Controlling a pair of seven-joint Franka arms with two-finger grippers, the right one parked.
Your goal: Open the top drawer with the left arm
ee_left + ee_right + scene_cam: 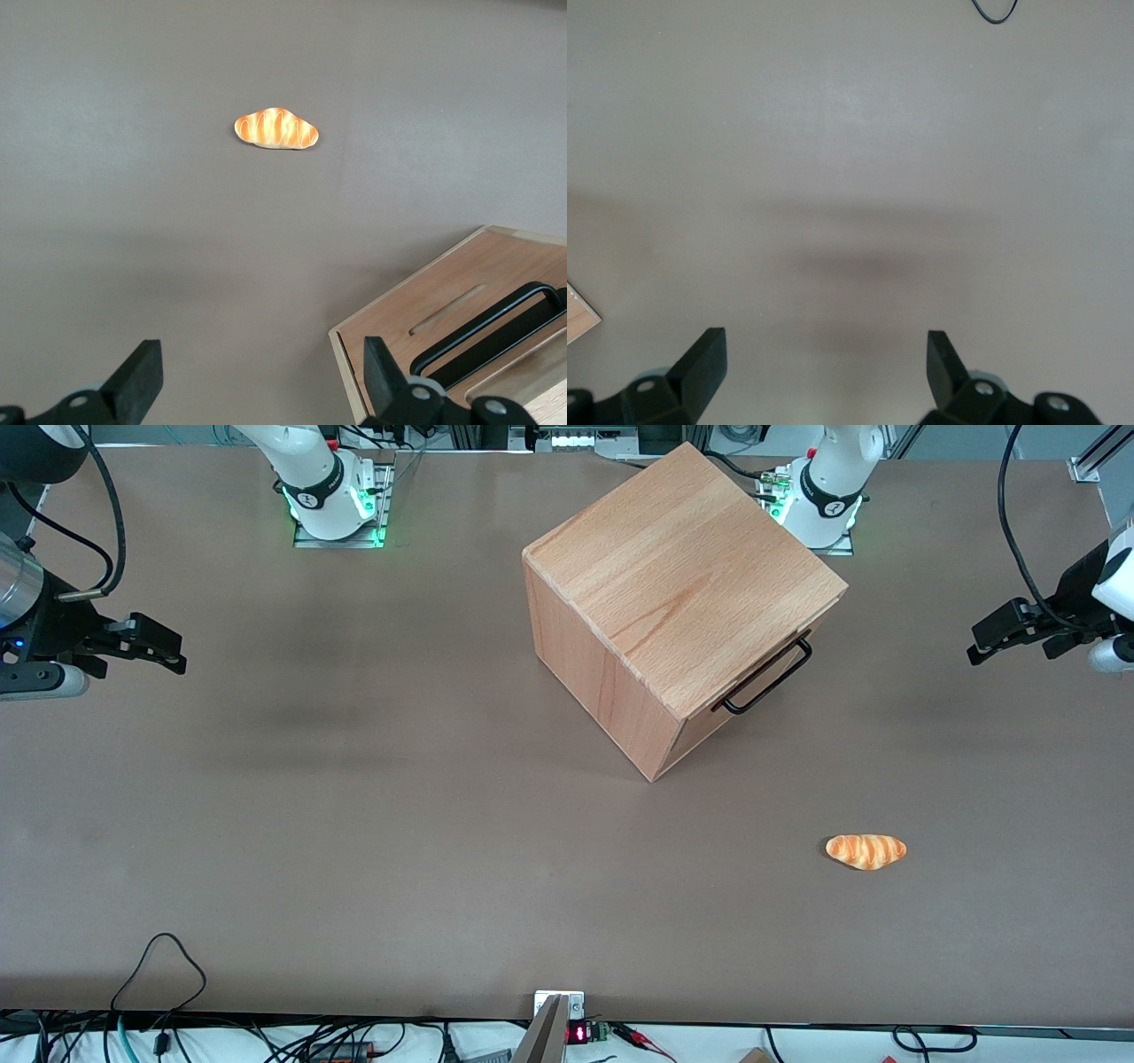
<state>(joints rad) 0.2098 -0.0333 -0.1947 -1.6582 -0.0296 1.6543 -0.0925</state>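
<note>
Nearest the front camera lies a small bread roll [866, 851], golden with pale stripes, alone on the brown table [354, 824]. It sits nearer that camera than my gripper [979, 649], and from my wrist I see it well out ahead of my fingertips [142, 370]. I hold the gripper wide, both fingers spread with nothing between them, hovering above the table at my end of it, well apart from the wooden cabinet [682, 593]. That cabinet stands turned at an angle on the table, its front facing toward me. At the upper edge of that front is the top drawer [425, 314], closed flush with the cabinet, and its thin black wire handle [767, 675] juts out toward my hand. From my wrist the handle [492, 332] shows just past one fingertip, not touched.
</note>
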